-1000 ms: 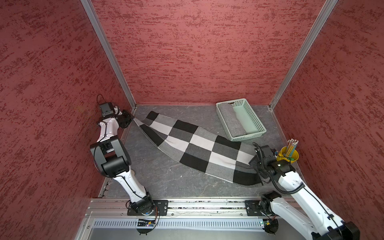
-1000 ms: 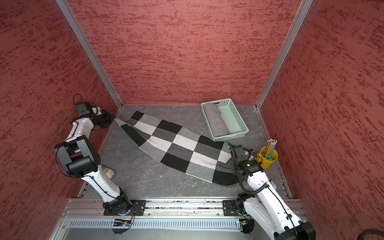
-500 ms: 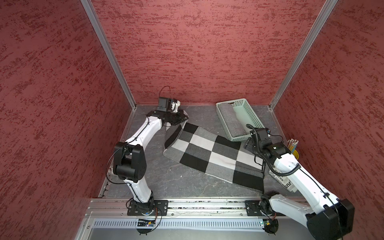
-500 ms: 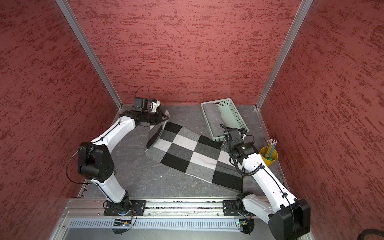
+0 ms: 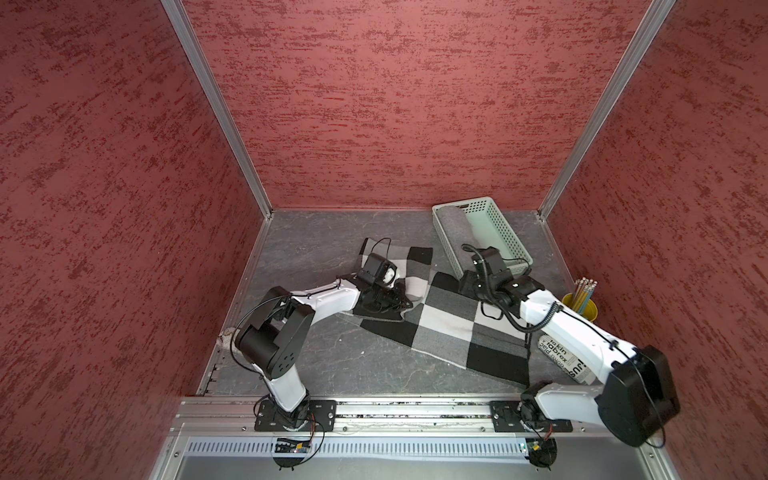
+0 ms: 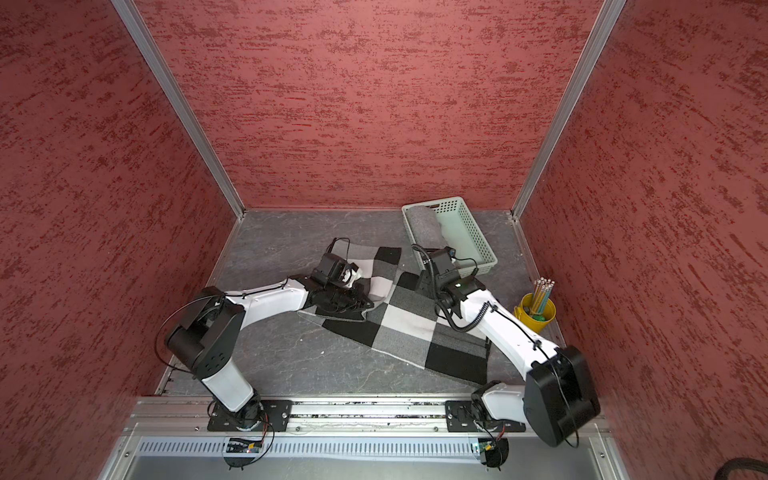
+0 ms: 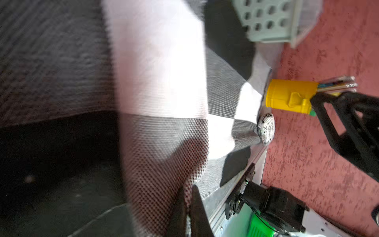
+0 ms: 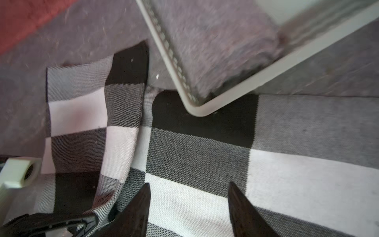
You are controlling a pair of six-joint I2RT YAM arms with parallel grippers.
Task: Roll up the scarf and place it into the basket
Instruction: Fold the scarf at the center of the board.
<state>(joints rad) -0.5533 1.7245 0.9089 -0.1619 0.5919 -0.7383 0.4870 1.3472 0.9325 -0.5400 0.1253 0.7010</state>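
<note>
Red textured walls (image 5: 374, 104) enclose a grey tabletop (image 5: 324, 361).

Scarf (image 5: 449, 328), black-grey-white check, lies diagonally on the tabletop from mid-table toward the front right. It is flat, not rolled, and not in the basket. Its far end is folded back over itself, and the flap lies just beside the basket's near corner.

Left arm (image 5: 328, 299) reaches across to that fold. Left gripper (image 7: 187, 198) is clenched on a pinch of scarf, with cloth visible between the fingers (image 7: 198, 207) in the left wrist view.

Right arm (image 5: 573, 332) stretches in from the front right. Right gripper (image 8: 188, 184) is low over the scarf next to the basket, jaws spread with nothing between them. Whether it touches the cloth cannot be told.

Basket (image 5: 505, 232), pale mint and perforated, sits at back right and holds a grey fuzzy roll (image 5: 457, 226) along one side. In the right wrist view its near corner overlaps a black square of the scarf.

Yellow cup (image 5: 588, 312) of pencils stands near the right wall. White printed packet (image 5: 559, 359) lies beside the right arm.
</note>
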